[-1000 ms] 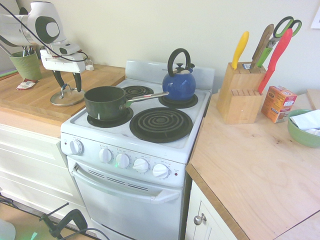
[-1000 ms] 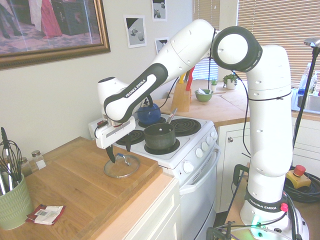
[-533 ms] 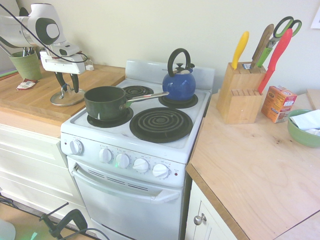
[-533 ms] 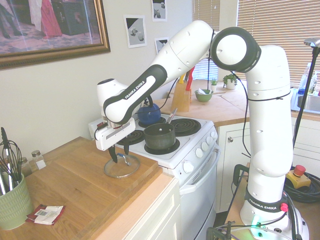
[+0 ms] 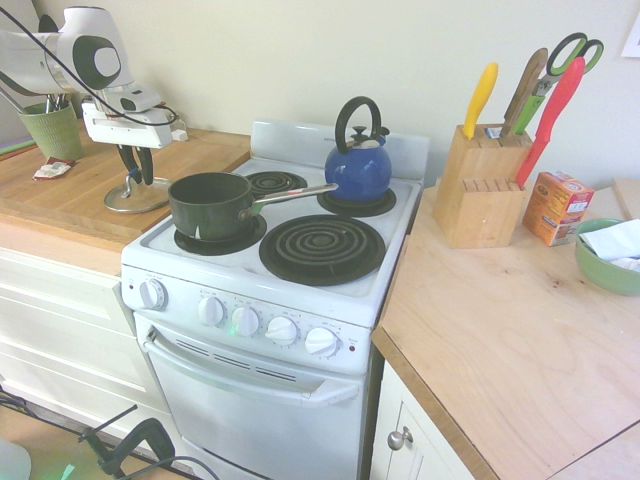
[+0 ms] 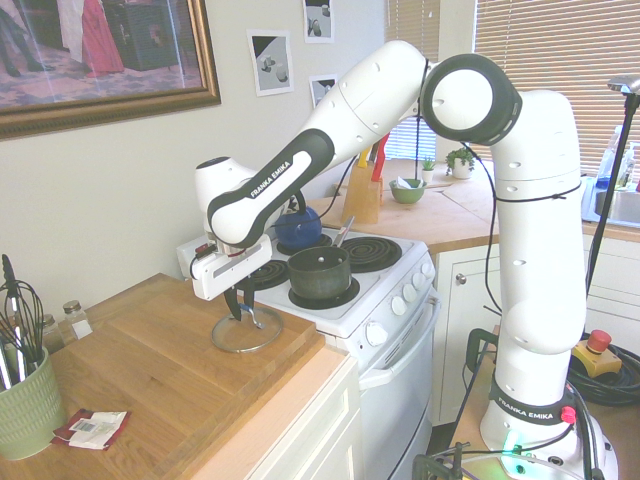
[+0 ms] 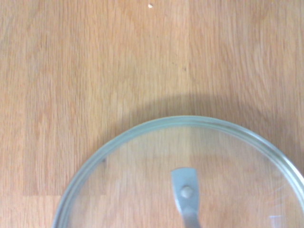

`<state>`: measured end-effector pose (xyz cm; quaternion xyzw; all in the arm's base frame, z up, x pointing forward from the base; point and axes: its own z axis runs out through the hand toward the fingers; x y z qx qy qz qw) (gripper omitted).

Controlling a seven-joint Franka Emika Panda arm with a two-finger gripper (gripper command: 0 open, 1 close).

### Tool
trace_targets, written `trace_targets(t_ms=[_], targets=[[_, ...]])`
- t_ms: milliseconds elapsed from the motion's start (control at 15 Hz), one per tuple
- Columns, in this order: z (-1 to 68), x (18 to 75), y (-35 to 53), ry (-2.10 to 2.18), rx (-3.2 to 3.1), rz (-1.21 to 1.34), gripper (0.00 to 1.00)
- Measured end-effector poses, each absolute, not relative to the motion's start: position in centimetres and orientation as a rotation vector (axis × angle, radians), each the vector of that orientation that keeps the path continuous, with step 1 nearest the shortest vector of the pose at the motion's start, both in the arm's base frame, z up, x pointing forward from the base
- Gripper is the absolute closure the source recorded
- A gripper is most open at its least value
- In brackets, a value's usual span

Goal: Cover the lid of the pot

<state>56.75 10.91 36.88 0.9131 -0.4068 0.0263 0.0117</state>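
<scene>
The clear glass lid [image 5: 135,198] [image 6: 245,338] lies on the wooden counter left of the stove. My gripper [image 5: 134,172] [image 6: 241,310] stands straight over it, fingers drawn together around its arched metal handle. The wrist view shows the lid's rim and one foot of that handle [image 7: 185,194] from close above. The lid has not left the wood. The dark green pot [image 5: 210,205] [image 6: 319,273] sits uncovered on the stove's front left burner, its long silver handle pointing toward the kettle.
A blue kettle [image 5: 358,170] [image 6: 298,228] stands on the back right burner. A green utensil cup [image 5: 52,130] [image 6: 22,405] and a small packet [image 6: 92,428] sit further along the wooden counter. Right of the stove are a knife block [image 5: 480,185], an orange box [image 5: 556,207] and a green bowl [image 5: 608,258].
My fingers stood open on either side of the lid's handle a second ago; they have since come together on it. The pot and kettle have not moved.
</scene>
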Motion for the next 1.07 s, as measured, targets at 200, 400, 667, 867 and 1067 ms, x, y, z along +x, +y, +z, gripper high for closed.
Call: trace_targets(t_ms=[200, 400, 667, 867, 1067], targets=[[36.9, 56.8, 10.7, -1.274, 2.843, 0.080, 1.00], [36.9, 56.9, 10.4, -1.285, 2.839, 0.079, 1.00], [38.3, 57.0, 9.8, -1.330, 2.837, 0.079, 1.00], [41.9, 57.3, 9.2, -1.387, 2.836, 0.098, 1.00], [46.7, 57.9, 7.7, -1.490, 2.813, 0.121, 1.00]])
